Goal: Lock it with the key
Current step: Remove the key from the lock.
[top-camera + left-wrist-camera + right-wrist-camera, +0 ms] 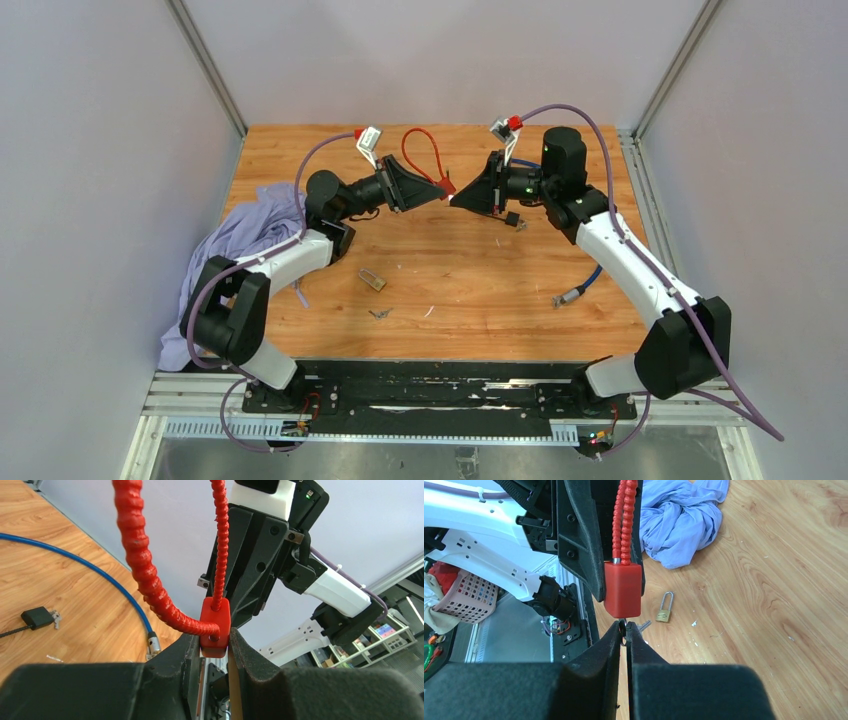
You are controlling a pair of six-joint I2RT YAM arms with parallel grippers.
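Note:
A red lock body (216, 625) with a ribbed red cable loop (145, 575) is held above the table, my left gripper (215, 645) shut on its sides. In the top view the two grippers meet tip to tip at the lock (447, 186), and the cable (420, 155) arcs toward the back. My right gripper (625, 630) is shut just below the lock's underside (622, 589). It pinches the key (624, 626), a small metal piece that pokes out between the fingertips and is mostly hidden by them.
A small brass padlock (665, 611) and loose keys (644, 625) lie on the wood. A black padlock (36, 617) and a blue cable (100, 570) lie to the right, below the right arm. A blue cloth (245, 235) is heaped at the left edge.

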